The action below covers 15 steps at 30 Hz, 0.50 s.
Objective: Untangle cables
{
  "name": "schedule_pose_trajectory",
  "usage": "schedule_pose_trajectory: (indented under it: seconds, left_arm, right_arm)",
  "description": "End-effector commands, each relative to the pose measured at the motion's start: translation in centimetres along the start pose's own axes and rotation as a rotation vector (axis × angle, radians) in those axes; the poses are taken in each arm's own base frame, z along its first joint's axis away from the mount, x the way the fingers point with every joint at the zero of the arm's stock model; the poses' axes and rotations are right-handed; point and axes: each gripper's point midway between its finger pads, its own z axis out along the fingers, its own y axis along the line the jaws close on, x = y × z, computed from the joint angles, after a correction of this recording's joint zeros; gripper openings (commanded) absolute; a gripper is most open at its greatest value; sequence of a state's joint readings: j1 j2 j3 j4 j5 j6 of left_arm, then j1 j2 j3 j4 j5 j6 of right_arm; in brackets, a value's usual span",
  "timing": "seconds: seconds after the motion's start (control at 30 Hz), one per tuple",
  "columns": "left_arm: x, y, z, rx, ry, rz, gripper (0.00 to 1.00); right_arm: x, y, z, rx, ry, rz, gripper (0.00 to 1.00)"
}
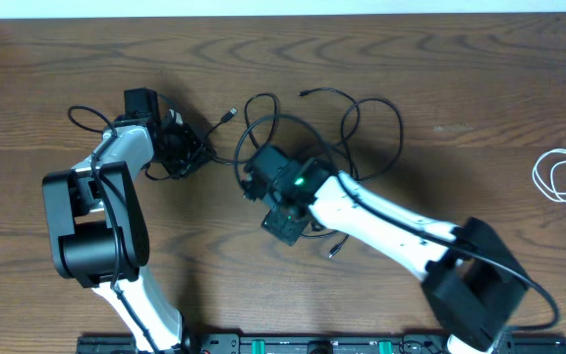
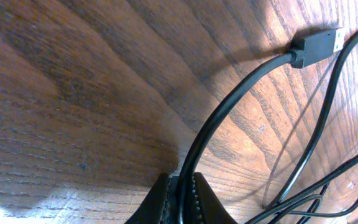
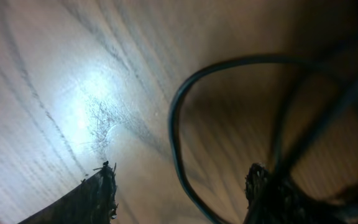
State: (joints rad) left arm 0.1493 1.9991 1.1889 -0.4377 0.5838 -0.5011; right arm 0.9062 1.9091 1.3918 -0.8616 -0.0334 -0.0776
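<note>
Grained wood table [image 1: 440, 79], thin black cable [image 2: 218, 112] in loose, possibly knotted loops.

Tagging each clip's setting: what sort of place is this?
Likely a robot lab bench: a wooden table, left arm and right arm at its edge, black cable and white cable laid out.

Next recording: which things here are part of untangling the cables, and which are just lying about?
Job:
- long thin black cable, tangled mid-table, pinched in the left gripper
- thin white cable, coiled alone at the far right

Lying about:
- black equipment bar along the near edge of the wooden table
</note>
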Motion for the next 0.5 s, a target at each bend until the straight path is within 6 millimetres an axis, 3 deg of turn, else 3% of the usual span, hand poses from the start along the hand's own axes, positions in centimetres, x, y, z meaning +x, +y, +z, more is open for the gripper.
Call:
schedule_pose_trajectory:
  seconds: [0.0,0.23,0.47]
  left_arm:
    - [-0.2,1.5,0.4,-0.064,-0.015,-0.015,0.09]
    - [-0.2,1.5,0.4,-0.064,-0.016,-0.015,0.09]
    - [-0.2,1.5,0.4,-0.064,-0.015,-0.015,0.1]
  right_arm:
    - [0.8,-0.1,2.7,0.068,0.074,-0.063,0.63]
    - [0.9,0.6,3.6,0.089,0.093,-0.123,0.56]
    - [2.6,0.3,3.8,0.067,0.167,-0.197,0.52]
